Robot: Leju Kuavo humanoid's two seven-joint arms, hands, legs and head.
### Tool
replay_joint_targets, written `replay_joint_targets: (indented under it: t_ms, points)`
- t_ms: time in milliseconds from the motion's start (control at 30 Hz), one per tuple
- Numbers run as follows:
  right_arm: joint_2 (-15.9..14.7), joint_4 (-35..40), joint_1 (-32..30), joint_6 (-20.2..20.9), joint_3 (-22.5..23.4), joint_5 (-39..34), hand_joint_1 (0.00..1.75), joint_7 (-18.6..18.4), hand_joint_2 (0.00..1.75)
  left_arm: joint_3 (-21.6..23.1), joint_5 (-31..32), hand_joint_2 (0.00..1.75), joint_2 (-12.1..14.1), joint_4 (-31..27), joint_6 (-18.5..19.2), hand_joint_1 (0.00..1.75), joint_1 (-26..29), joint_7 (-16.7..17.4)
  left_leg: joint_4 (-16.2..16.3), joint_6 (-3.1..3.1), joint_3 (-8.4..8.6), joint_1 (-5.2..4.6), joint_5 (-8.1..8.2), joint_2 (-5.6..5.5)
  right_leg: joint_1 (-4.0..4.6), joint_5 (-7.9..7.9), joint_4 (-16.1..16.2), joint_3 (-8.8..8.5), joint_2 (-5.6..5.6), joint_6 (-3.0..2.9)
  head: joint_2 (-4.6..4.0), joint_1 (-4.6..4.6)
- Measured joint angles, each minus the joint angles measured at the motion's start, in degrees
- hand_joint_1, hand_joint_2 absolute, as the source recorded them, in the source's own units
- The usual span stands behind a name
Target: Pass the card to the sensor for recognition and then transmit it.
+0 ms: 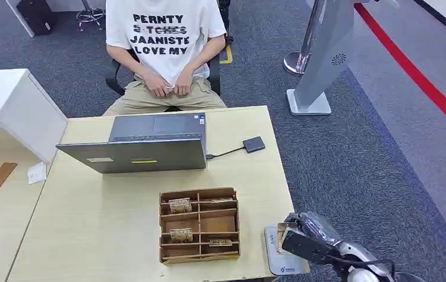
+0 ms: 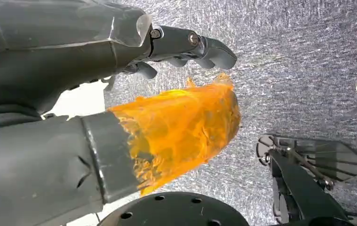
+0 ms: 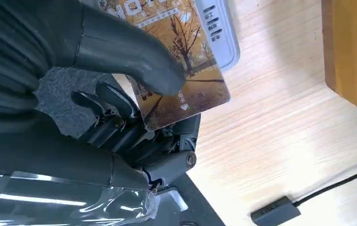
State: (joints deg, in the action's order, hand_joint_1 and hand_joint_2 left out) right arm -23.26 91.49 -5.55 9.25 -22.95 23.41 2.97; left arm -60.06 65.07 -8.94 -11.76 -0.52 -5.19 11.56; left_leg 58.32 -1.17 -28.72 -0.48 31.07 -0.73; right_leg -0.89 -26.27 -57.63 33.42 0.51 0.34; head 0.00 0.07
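The right hand point(image 1: 302, 235) pinches the card point(image 3: 183, 70) between its thumb and darker fingers, holding it just over the pale sensor point(image 1: 280, 261) that lies at the near right corner of the worktop point(image 1: 91, 235). In the right wrist view the card, printed with yellow autumn trees, covers part of the sensor's face. The left hand point(image 2: 181, 47) hangs over grey carpet with its fingers loosely curled around nothing. Just left of the sensor sits a brown divided box point(image 1: 199, 224) with several more cards in its compartments. Farther back stands an open laptop point(image 1: 144, 144), a cable running from it to a small dark adapter point(image 1: 254, 144). Behind the worktop a person point(image 1: 164, 53) sits in a chair, hands in lap.
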Motion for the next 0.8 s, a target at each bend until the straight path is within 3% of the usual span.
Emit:
replay_joint_targets:
  t_ms: [800]
  points:
    - [0.0, -2.8, 2.6, 0.83, -4.57, 0.02, 1.75, 0.0, 1.75, 0.0, 0.42, 0.0, 0.0, 0.0, 0.28, 0.0, -0.01, 0.35, 0.0, 0.0, 0.01, 0.0, 0.0, 0.01, 0.0, 0.03, 0.0, -0.01, 0.01, 0.05, 0.0, 0.02]
